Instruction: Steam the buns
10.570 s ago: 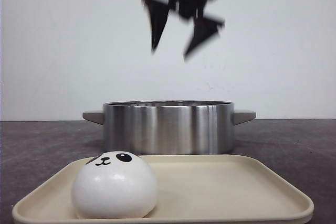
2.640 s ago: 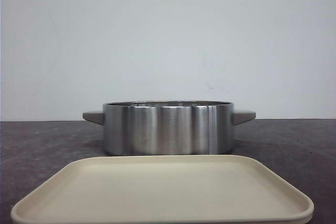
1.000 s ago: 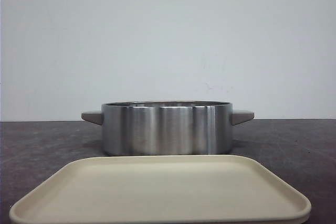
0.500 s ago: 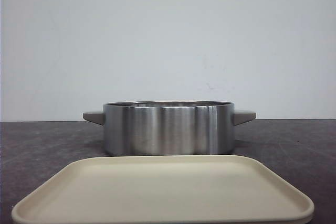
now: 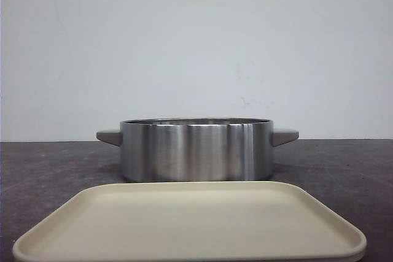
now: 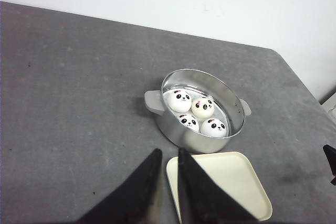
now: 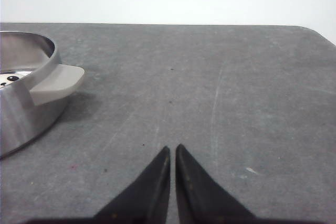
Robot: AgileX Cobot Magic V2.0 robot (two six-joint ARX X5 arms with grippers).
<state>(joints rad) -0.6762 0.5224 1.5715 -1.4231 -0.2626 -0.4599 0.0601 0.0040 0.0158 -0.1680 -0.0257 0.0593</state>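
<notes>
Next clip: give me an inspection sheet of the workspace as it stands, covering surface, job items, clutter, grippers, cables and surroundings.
Surface: dark grey tabletop, lightly scuffed.
Job's things: four panda-face buns inside the steel pot; cream tray beside the pot, nothing on it.
Clutter: nothing seen.
Grippers: left gripper shut, holding nothing, above the table; right gripper shut, holding nothing, over bare table beside a pot handle.
Cables: nothing seen.
Surroundings: plain white wall.
</notes>
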